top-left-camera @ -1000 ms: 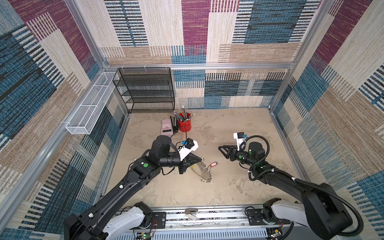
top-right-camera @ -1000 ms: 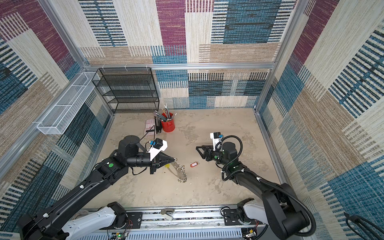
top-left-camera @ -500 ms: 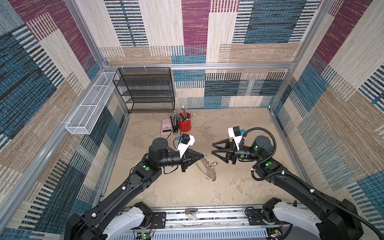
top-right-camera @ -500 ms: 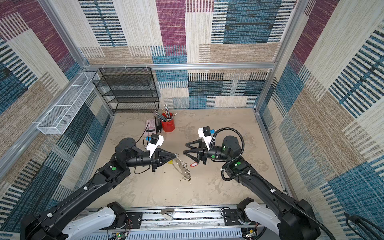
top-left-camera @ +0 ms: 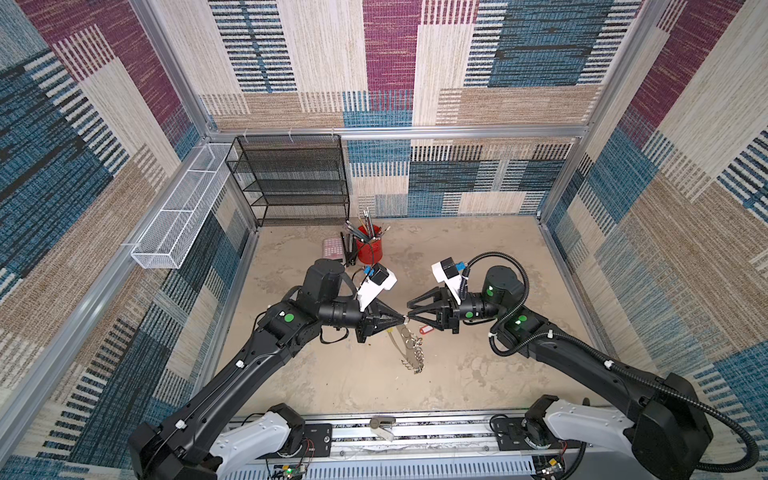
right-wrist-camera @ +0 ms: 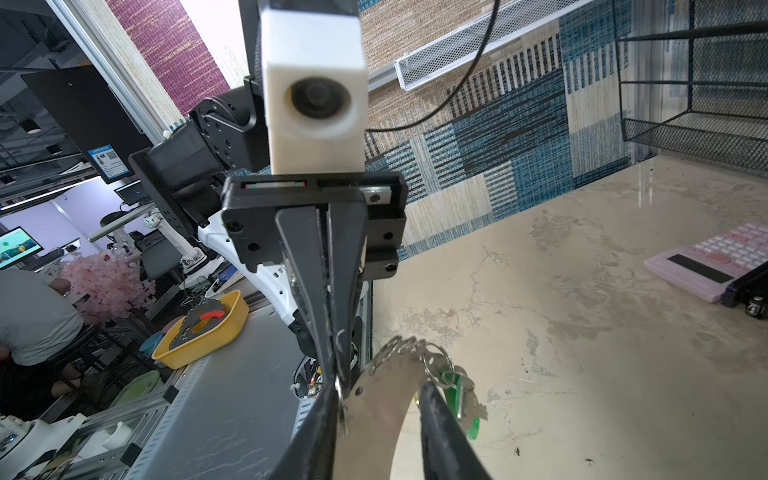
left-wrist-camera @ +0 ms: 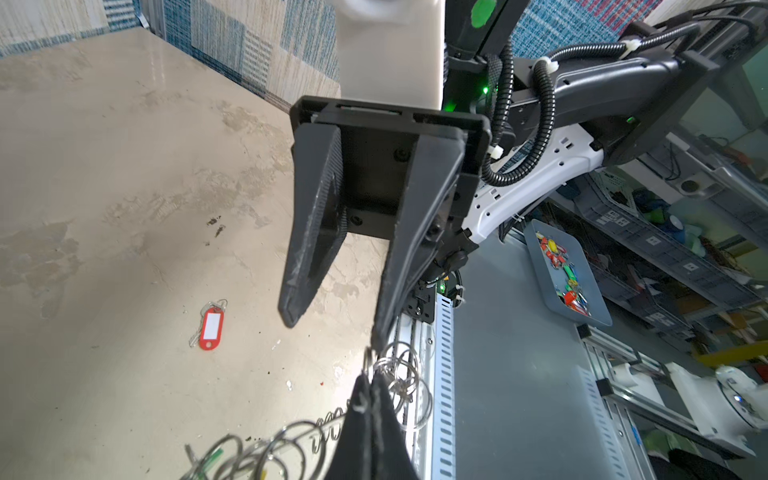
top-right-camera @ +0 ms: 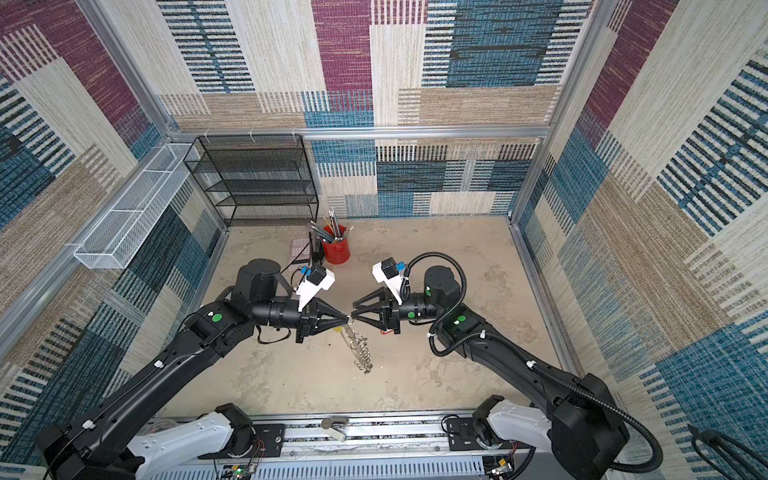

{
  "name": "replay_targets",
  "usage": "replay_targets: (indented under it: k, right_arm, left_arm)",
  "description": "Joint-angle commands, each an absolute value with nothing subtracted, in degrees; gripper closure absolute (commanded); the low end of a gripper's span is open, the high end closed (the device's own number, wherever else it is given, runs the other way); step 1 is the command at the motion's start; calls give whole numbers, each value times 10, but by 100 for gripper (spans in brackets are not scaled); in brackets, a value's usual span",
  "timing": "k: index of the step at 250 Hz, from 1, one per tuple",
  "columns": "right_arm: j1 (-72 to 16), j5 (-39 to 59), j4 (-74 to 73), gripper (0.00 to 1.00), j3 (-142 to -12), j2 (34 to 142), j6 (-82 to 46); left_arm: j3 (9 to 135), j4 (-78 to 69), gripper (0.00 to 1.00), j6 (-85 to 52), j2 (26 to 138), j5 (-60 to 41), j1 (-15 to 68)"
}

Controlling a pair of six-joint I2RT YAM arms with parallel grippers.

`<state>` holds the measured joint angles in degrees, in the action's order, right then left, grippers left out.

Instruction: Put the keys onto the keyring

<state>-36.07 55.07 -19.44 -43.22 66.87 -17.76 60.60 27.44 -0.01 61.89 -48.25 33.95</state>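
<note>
Left gripper (top-left-camera: 401, 319) is pinched tight on the top end of the keyring (top-left-camera: 409, 351). It holds it up off the table (top-left-camera: 332, 374) mid-scene, and the rings (top-left-camera: 413, 361) dangle below. Right gripper (top-left-camera: 409, 314) sits nose to nose with it, fingers partway apart and gripping nothing. In the right wrist view the keyring's flat strip lies in the gap between those 2 fingers. 1 green key (right-wrist-camera: 462, 392) hangs on a ring. The red key (top-left-camera: 424, 330) lies flat on the table just right of the keyring, under the right gripper, on no ring.

This looks to me like right taking a second hold to steady or take over the keyring. The good way is to close squarely on the flat strip, not on the loose rings, which would slip. Left should let go only once right's hold is firm, or the keyring drops. Leave 1 ring free and facing the red key.
</note>
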Motion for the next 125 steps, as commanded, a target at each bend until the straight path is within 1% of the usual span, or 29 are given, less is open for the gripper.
replay_targets:
  k: [1,58,91,115,125]
  right_arm:
    - [-368,553,-204,66,-432,674,-172]
    - [-370,558,-179,68,-433,663,-158]
    - [-370,559,-167,78,-437,668,-149]
    - [-370,564,-171,93,-436,672,-148]
    - [-370,562,-169,97,-438,673,-145]
  left_arm:
    - [624,294,100,35,628,-507,337]
    - [634,285,100,38,645,-506,331]
    - [646,285,100,43,655,-516,331]
    - [649,284,100,45,657,-518,329]
    - [650,282,100,43,658,-520,327]
